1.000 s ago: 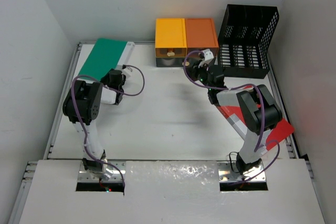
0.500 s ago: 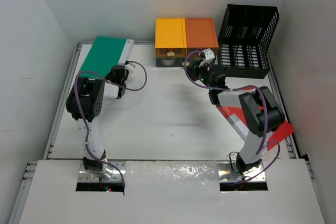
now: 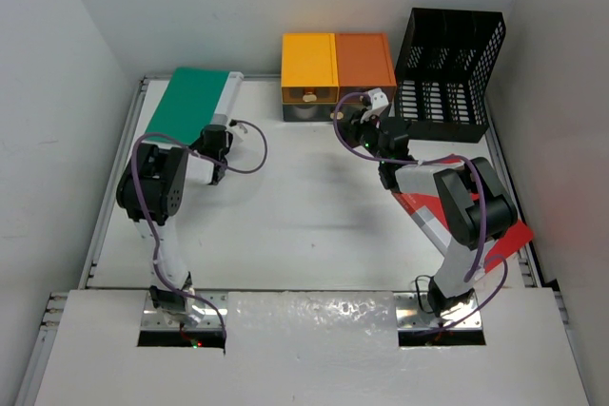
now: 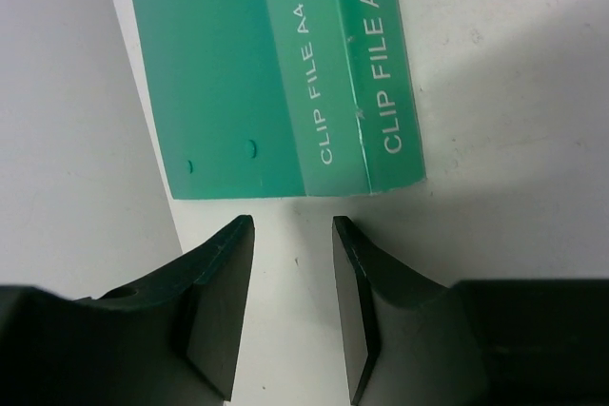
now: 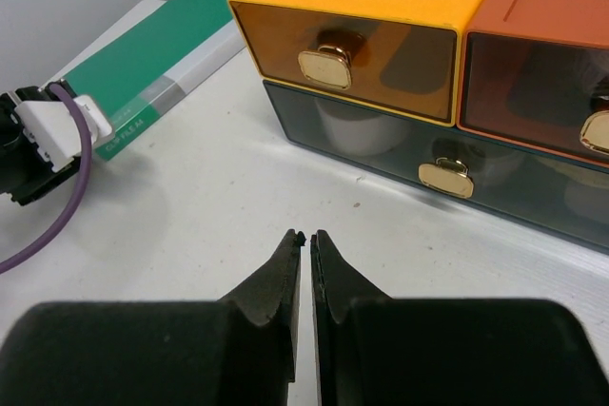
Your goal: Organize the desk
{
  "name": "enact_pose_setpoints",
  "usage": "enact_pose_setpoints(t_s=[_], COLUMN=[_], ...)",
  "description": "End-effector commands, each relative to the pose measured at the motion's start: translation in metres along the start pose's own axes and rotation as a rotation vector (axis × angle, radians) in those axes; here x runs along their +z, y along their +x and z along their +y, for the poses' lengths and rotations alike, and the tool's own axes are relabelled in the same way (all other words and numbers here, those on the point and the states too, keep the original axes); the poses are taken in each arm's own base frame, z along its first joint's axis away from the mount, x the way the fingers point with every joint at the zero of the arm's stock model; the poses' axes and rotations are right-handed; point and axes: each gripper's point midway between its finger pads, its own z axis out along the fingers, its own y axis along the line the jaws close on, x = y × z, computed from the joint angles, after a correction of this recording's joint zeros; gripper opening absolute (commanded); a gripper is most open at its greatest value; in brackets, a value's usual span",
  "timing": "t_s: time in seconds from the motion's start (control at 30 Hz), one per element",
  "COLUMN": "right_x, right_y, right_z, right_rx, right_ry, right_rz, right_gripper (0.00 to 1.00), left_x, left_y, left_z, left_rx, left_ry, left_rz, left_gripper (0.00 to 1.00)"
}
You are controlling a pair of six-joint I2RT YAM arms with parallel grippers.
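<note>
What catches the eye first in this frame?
The yellow drawer box and orange drawer box stand side by side at the far edge of the desk, a black mesh basket to their right. A green clip file lies in the far left corner, the left gripper open near it.

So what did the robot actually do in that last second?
The left arm reached farther toward the green clip file, its jaws narrowing a little, gripping nothing. The right arm barely stirred; the drawers and black basket stayed put.

top: high, looking down on desk [image 3: 304, 225] | wrists: close, facing forward | shared: green clip file [image 3: 190, 102]
</note>
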Motion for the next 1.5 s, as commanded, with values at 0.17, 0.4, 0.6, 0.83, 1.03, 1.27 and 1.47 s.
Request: enact_pose_setpoints(t_s=[0.17,0.4,0.6,0.83,1.03,1.27,1.47], right_x=[0.002,0.001,-0.001,-0.001,0.000,0.001,0.002], right_y=[-0.025,-0.022,-0.017,-0.016,-0.014,-0.010,-0.011], right_z=[0.010,0.010,0.008,0.009,0.008,0.009,0.010], right_rx=[-0.016,-0.012,-0.015,-0.018,-0.013,-0.014,-0.020], right_ry=[-0.033,-0.032,-0.028,-0.033,-0.031,-0.042,-0.044], right_rz=[-0.062,-0.058,-0.048,-0.046,-0.040,-0.026,-0.024], right_gripper=[0.06,0.06,0.06,0.06,0.06,0.06,0.06], left_x=[0.007,0.013,0.019,0.024,0.011,0.012,0.001], left_y=[-0.014,-0.033,-0.039,-0.042,-0.059,-0.064,-0.063], left_z=[-0.002,-0.003,0.001,0.012,0.017,0.019,0.017], left_rx=[-0.042,-0.068,-0.090,-0.083,-0.079,-0.064,-0.073], left_ry=[-0.010,-0.013,-0.048,-0.122,-0.100,-0.109,-0.093], left_rz=[-0.028,-0.057,-0.049,-0.046,-0.128,-0.129,-0.131], left_gripper=[0.38,0.38,0.38,0.31,0.30,0.30,0.35])
